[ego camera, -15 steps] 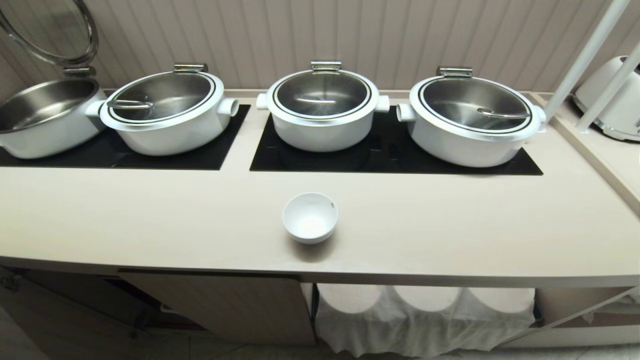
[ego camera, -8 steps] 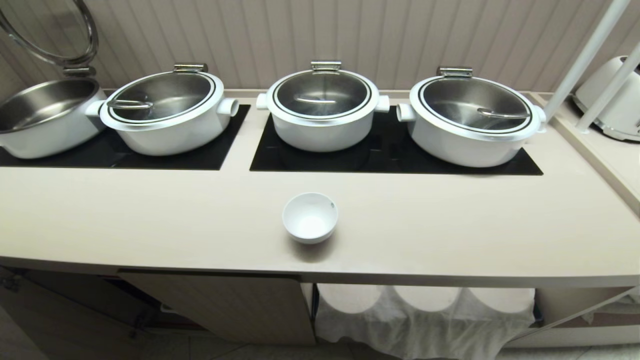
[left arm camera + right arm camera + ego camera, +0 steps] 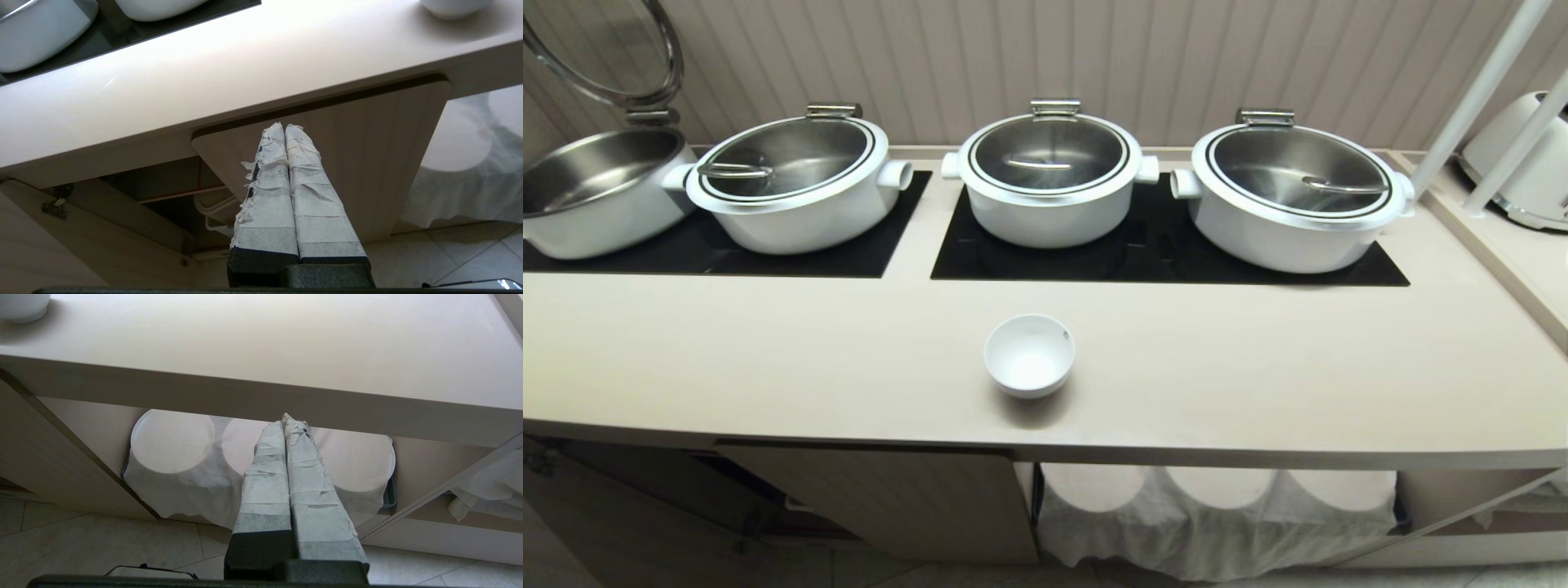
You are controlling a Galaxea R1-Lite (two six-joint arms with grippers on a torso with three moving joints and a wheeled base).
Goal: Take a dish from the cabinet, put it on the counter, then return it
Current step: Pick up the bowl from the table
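While both arms hang low in front of the cupboard, the bowl [image 3: 1029,355] stands alone and upright on the desk [image 3: 1258,367], near its front edge and well apart from the black hob panels [image 3: 1160,253] behind it; nothing touches it. That spot reads as a deliberate set-down: open surface on every side, clear of the big lidded pots [image 3: 1052,180], so a hand can come at the rim from above or from the front without knocking anything. The bowl sits roughly above the seam between the cupboard door [image 3: 890,498] and the open bay to its right, where cloth-draped round shapes [image 3: 1217,514] rest on a low shelf. Left hand [image 3: 284,127]: fingers pressed together, nothing between them, pointing up toward the underside of the desk edge and the swung-out door [image 3: 327,163]. Beside that door the cupboard [image 3: 171,192] is open, with a red-edged shelf and some white ware just visible inside, likely the bowl's home. Right hand [image 3: 288,418]: fingers likewise together and empty, aimed at the draped bay under the desk edge. Neither hand shows in the head view. Judgement: the fetch-and-place half looks done, the return not yet begun; the door left ajar keeps the way back open. The glossy, deep, narrow-footed bowl will probably want a rim pinch, and it could tip or slide if nudged from the side.
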